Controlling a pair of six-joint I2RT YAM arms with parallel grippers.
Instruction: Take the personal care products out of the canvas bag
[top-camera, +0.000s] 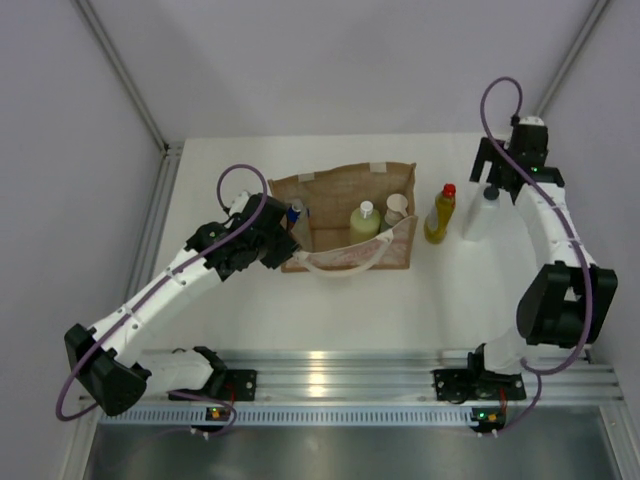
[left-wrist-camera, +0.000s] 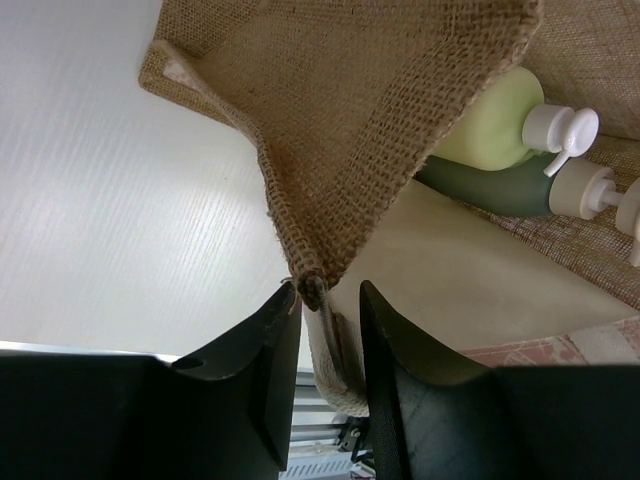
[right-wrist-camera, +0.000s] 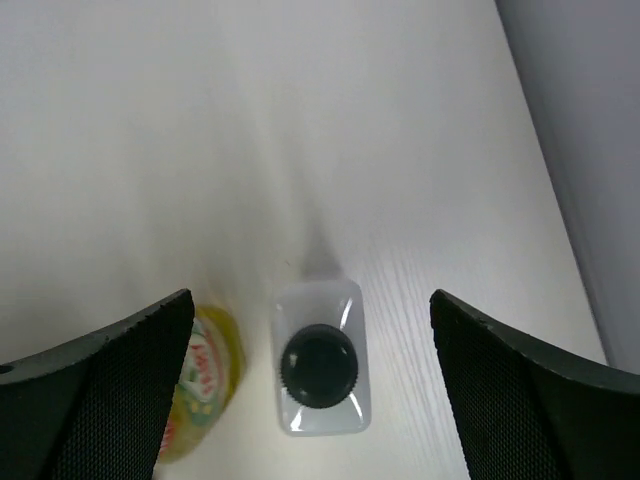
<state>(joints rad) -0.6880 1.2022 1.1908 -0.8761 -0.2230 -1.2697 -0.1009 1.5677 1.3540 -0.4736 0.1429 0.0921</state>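
— Pinching what, the left gripper?
— The near left corner of the canvas bag. Its fingers are part open around the woven edge.
— Where is the bag?
— Mid-worktop, mouth open to the overhead camera, with a cream handle draped along its near side.
— What's inside?
— A pale green pump bottle lying against a grey-green bottle with a white cap, and a blue-topped bottle at the left end.
— And outside?
— A yellow bottle with a red cap stands just right of the bag. A white bottle with a dark cap stands just beside it, further right.
— The right gripper?
— Spread wide above the white bottle, touching nothing.
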